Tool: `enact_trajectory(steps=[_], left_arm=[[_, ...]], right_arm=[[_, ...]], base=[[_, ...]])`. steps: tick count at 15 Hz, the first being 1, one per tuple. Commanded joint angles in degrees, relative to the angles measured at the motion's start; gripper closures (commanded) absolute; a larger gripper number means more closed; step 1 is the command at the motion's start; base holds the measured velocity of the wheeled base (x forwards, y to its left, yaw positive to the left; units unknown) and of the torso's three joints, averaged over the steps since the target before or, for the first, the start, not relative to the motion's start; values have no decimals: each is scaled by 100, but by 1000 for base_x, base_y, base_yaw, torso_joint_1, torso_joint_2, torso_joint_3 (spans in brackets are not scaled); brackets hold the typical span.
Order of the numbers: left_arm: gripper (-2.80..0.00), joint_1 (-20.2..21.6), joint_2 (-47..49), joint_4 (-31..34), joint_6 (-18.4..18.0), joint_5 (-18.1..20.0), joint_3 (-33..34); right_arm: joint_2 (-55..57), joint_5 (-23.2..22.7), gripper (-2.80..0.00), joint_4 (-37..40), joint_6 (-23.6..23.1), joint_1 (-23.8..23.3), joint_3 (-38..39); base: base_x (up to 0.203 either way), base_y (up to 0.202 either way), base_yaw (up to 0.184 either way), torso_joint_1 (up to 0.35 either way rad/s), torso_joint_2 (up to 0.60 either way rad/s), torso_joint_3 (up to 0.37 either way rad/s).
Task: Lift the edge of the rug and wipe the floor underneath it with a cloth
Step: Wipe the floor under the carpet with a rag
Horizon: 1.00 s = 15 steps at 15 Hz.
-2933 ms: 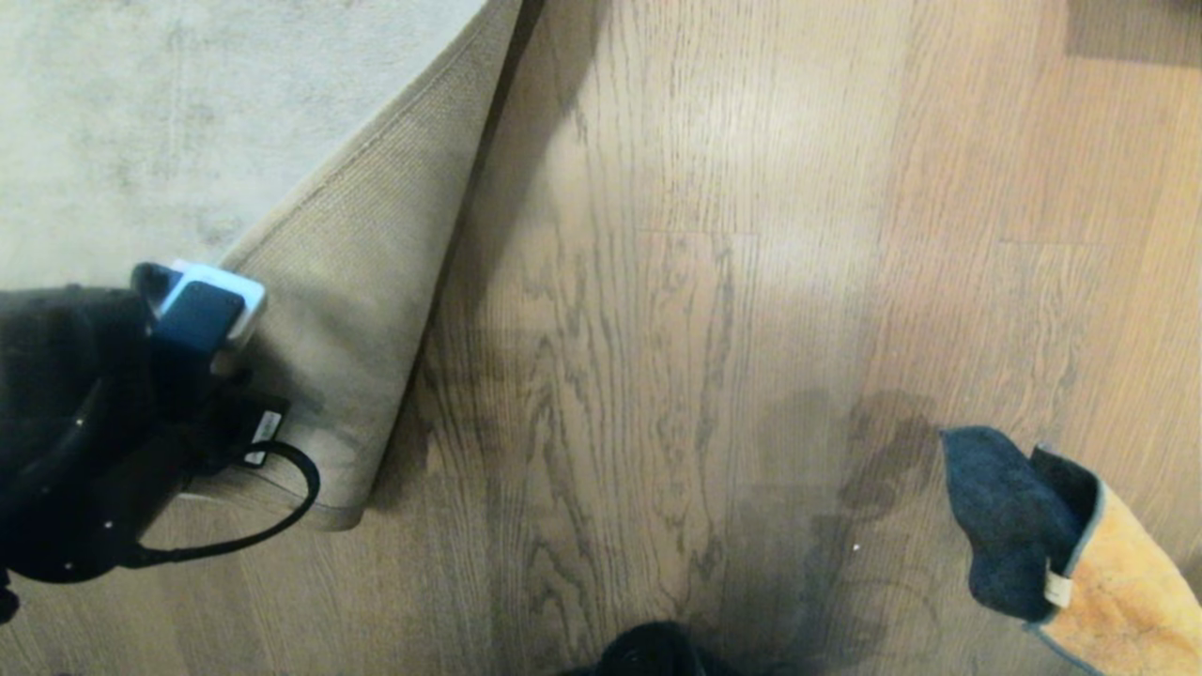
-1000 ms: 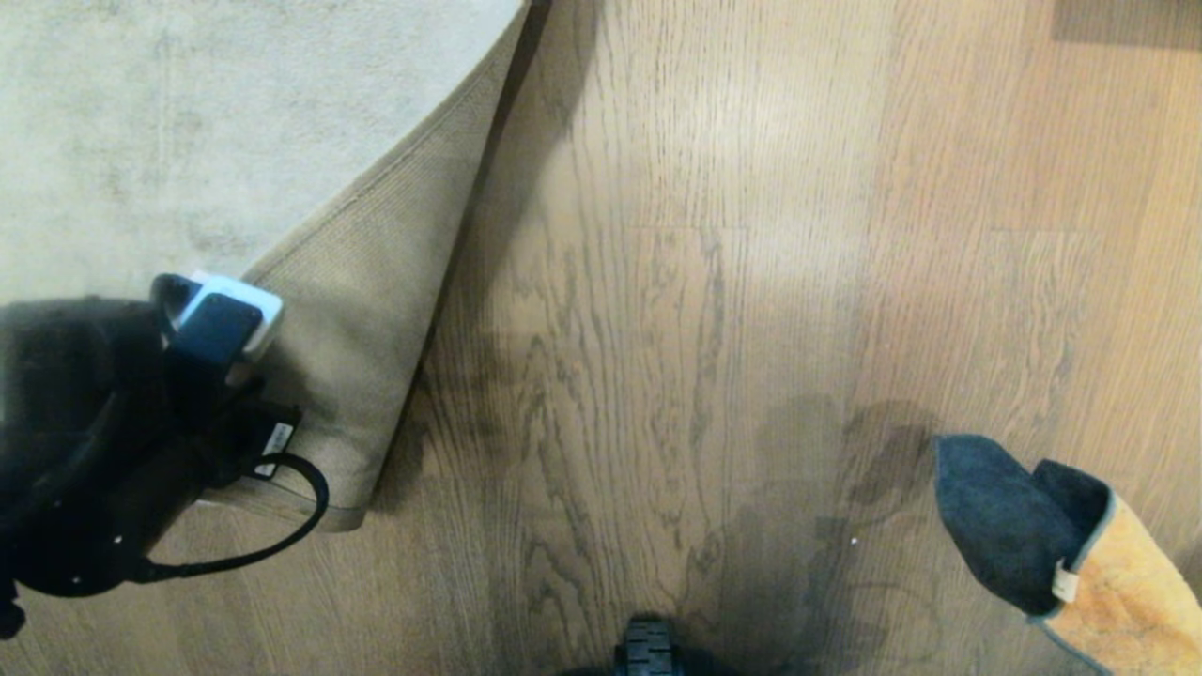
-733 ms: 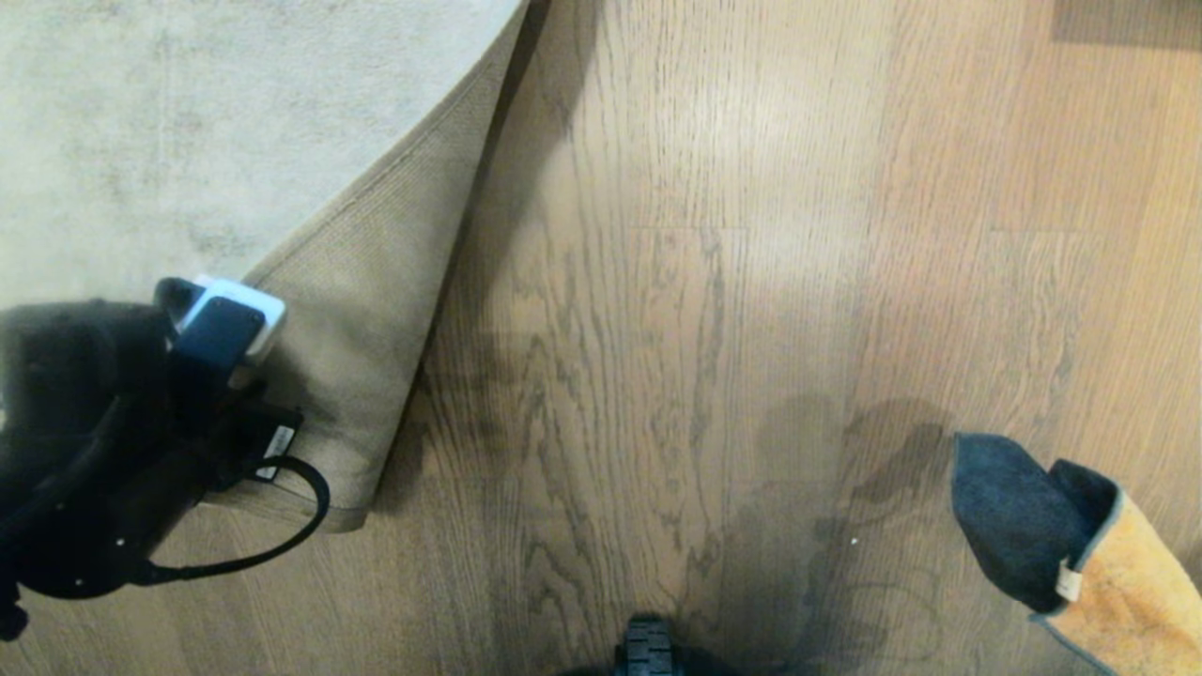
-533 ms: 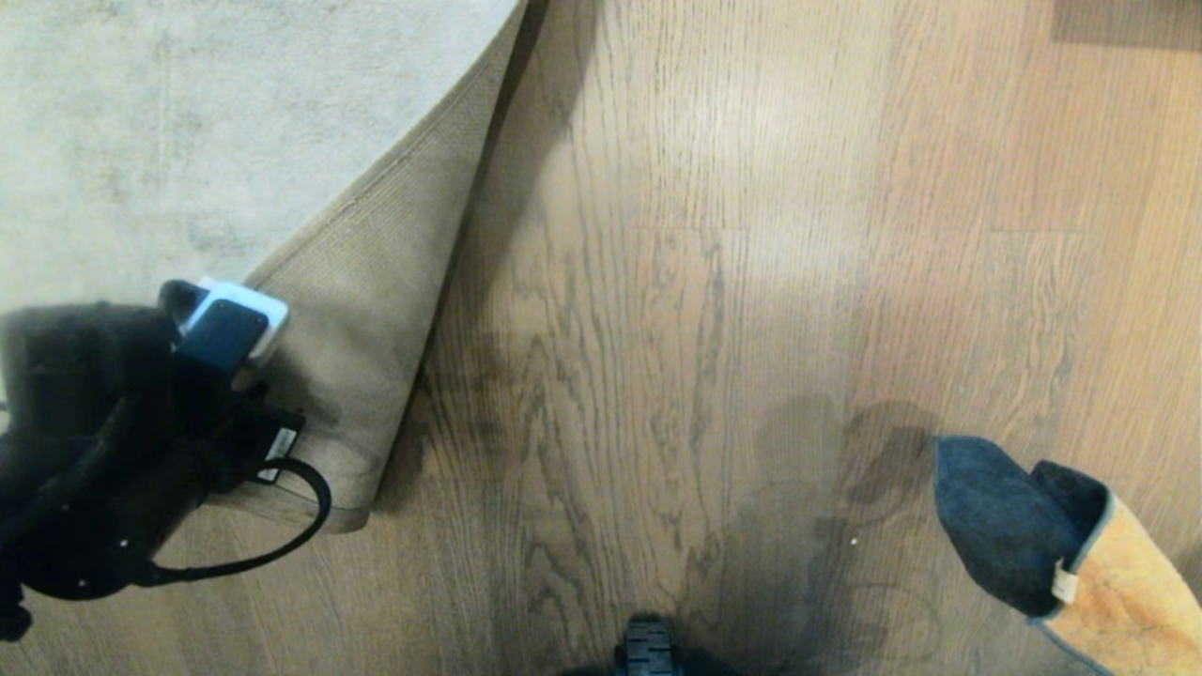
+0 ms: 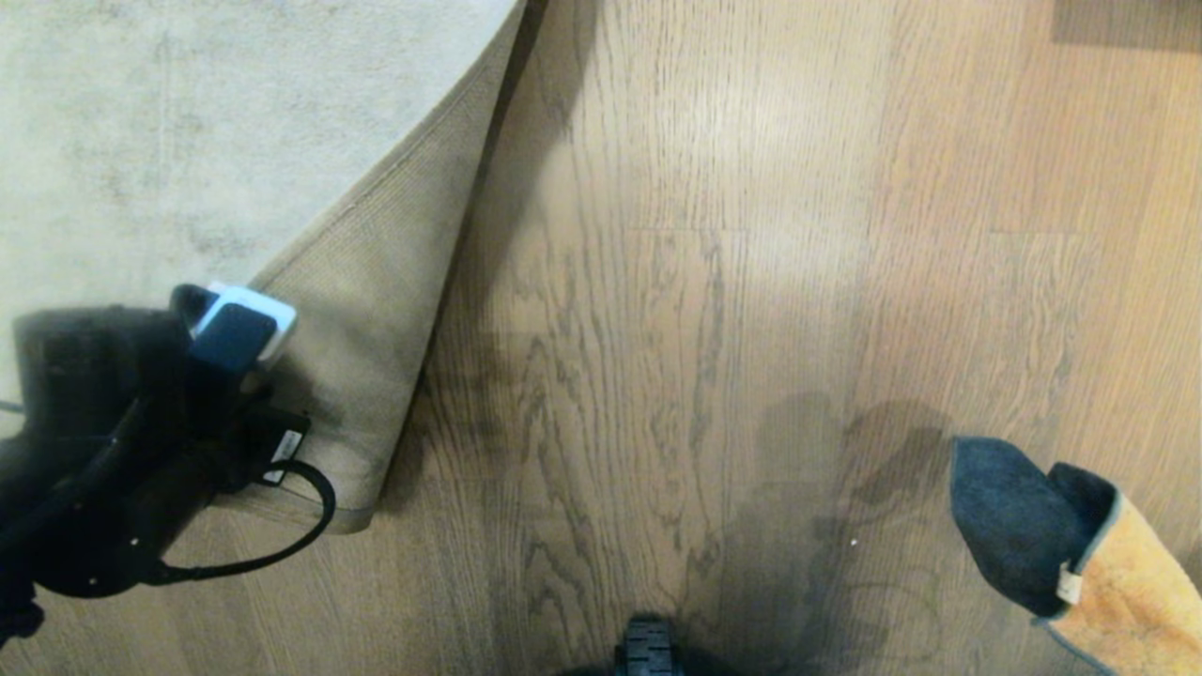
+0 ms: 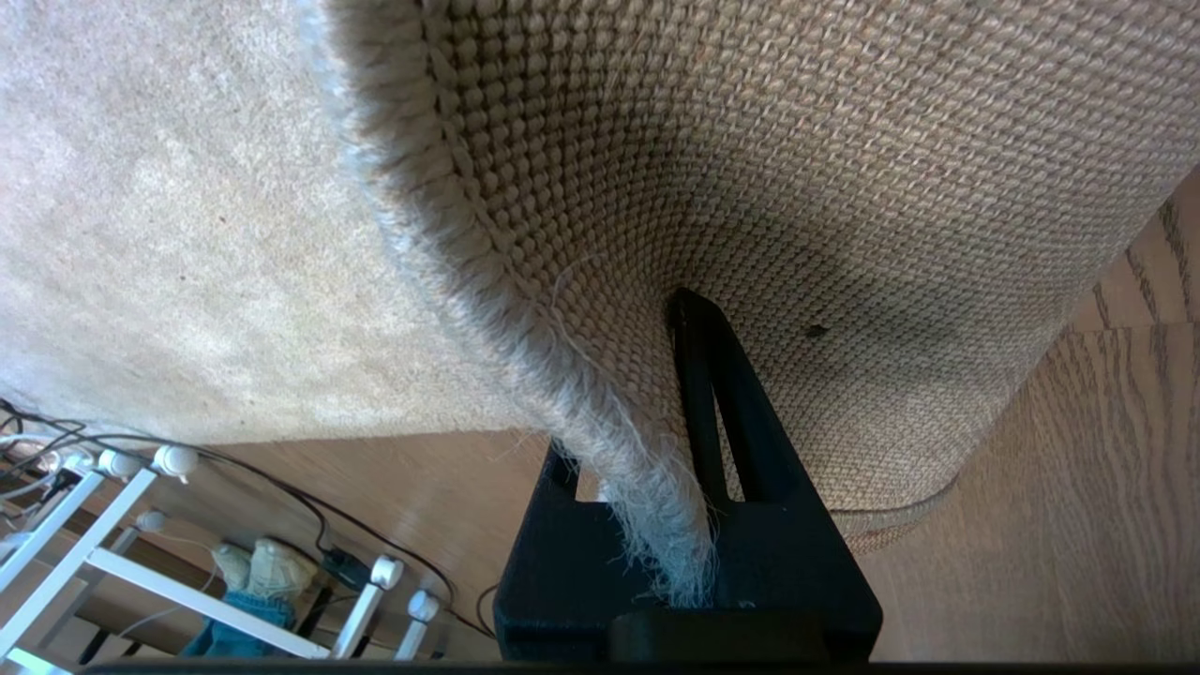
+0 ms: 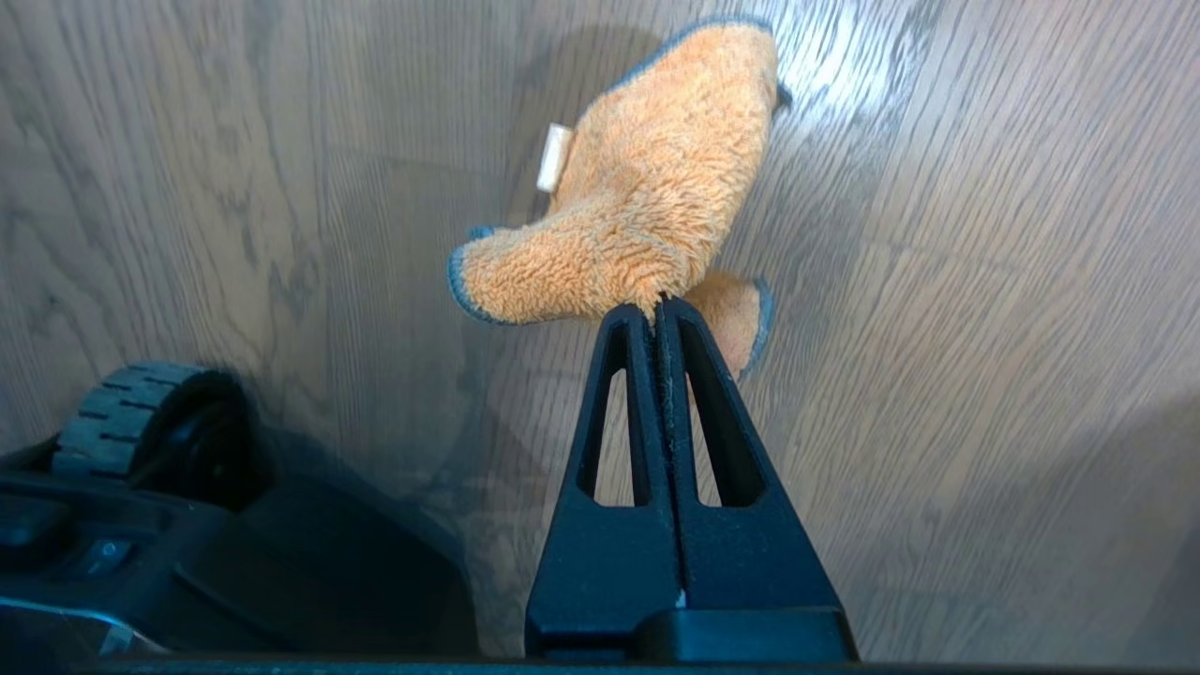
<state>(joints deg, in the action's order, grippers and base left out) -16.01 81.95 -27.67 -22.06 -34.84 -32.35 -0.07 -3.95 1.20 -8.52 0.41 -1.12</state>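
The pale grey rug (image 5: 188, 122) lies at the far left. Its near corner is folded up, so the tan woven backing of the rug edge (image 5: 366, 310) faces up. My left gripper (image 5: 246, 368) is shut on that rug edge (image 6: 525, 309), and frayed pile (image 6: 656, 525) runs down between its fingers (image 6: 698, 375). The bare wood floor (image 5: 714, 282) shows beside the lifted corner. The orange cloth (image 5: 1080, 554) with its dark grey reverse hangs at the lower right. My right gripper (image 7: 656, 307) is shut on the cloth (image 7: 647, 197) above the floor (image 7: 937, 328).
A wheel of my base (image 5: 648, 648) shows at the near edge of the floor, and beside the right gripper as the same wheel (image 7: 141, 412). A white rack (image 6: 112, 525) with cables stands beyond the rug's side edge. A dark patch (image 5: 1127, 23) lies at the far right.
The left gripper and the held rug corner have drifted slightly nearer and to the right. The hanging cloth sways a little. Both grips are unchanged.
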Motion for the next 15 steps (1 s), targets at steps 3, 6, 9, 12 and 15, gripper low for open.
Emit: enact_trajectory(steps=[3,6,9,12,15], left_arm=[[0,1,71,-28,-9,-23,1],[0,1,120,-36,-9,-23,1],[0,1,146,-45,-9,-32,1],[0,10,155,-45,0,-32,1],[0,4,155,-45,0,-32,-5]], right_arm=[[7,-266,0,306,-1,2,-324],[112,-427,0,390,-5,2,-464],[330,-479,0,381,-2,2,-615],[673,-641,0,310,-6,9,-778],[1043,-892,0,302,-9,28,-1023]], base=[[0,0,0,0,0,0],[0,0,0,0,0,0],[0,0,0,0,0,0],[0,0,0,0,0,0],[0,0,0,0,0,0]])
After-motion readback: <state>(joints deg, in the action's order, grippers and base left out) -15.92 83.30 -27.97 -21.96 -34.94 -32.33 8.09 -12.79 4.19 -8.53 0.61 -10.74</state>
